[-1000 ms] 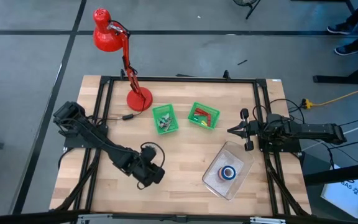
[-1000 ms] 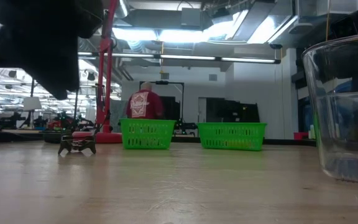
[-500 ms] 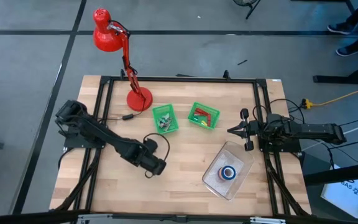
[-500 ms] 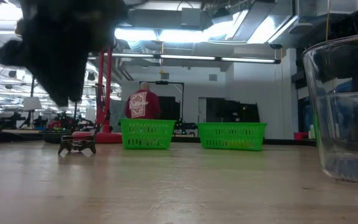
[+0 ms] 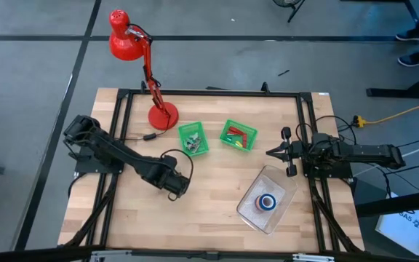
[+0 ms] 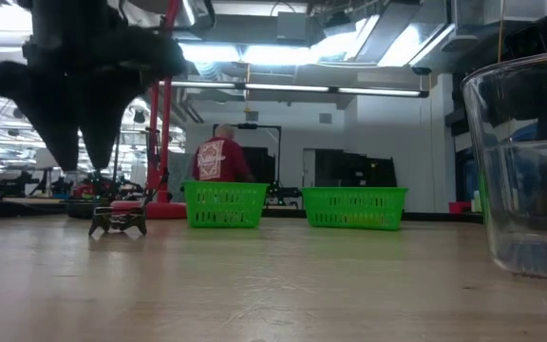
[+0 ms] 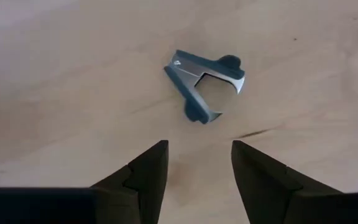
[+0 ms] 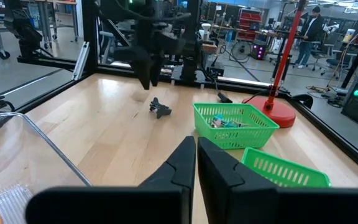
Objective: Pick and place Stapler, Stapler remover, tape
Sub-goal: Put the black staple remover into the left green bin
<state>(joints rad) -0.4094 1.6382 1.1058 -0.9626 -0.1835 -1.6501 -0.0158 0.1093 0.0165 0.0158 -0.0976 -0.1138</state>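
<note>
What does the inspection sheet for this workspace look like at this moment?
Surface: wooden table, no spills seen.
Job's things: staple remover lies on the wood; tape sits in the clear container; stapler: nothing seen.
Clutter: red lamp; left green basket and right green basket, both holding small pieces.
Grippers: left gripper open, pointing down over the staple remover, not touching it; right gripper shut, at the table's right edge.
Cables: lamp cord on the table; yellow cable on the floor.
Surroundings: person in a red top beyond the table.
</note>
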